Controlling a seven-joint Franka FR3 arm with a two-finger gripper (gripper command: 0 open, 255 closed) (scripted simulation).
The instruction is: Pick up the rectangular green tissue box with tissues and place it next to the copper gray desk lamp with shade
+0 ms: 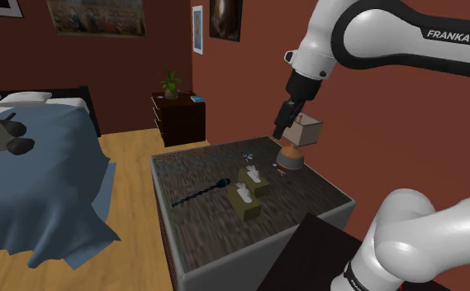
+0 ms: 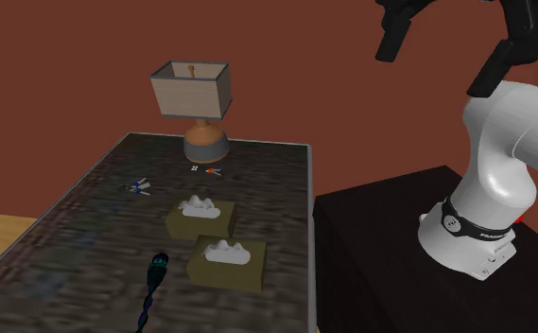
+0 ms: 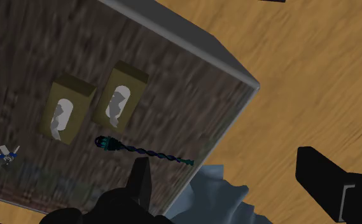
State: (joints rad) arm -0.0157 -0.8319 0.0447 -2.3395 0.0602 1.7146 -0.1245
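From the shoulder view, the white arm (image 1: 365, 37) rises from the stand (image 1: 307, 248) and holds the jaws in the air well away from the lamp (image 1: 309, 132). The lamp stands at the far end of the dark worktop (image 1: 196, 236). Two olive-green tissue boxes sit side by side at mid-worktop, each with white tissue sticking out. The first tissue box (image 1: 254, 178) is nearer the lamp but apart from it. The second tissue box (image 1: 245, 201) is just beside the first, toward the stand. They look alike, and I cannot tell which one is meant. A twisted cord (image 1: 198, 194) lies at their left in this view. A bed (image 1: 35, 190) with a blue cover stands further left.

In the second exterior view, the lamp (image 2: 193, 90) has a square grey shade over a copper and grey base. A small red thing (image 2: 212, 170) lies just before the base. The first tissue box (image 2: 200, 219) and the second tissue box (image 2: 227, 265) rest flat, near each other. The cord (image 2: 153, 279) lies beside the second. The jaws are high at the top of this view, spread wide and empty.

In the wrist view, the black fingers (image 3: 329, 184) stand far apart, holding nothing. Far below them are the first tissue box (image 3: 68, 108), the second tissue box (image 3: 119, 98), the cord (image 3: 141, 151) and the wooden floor (image 3: 313, 83).
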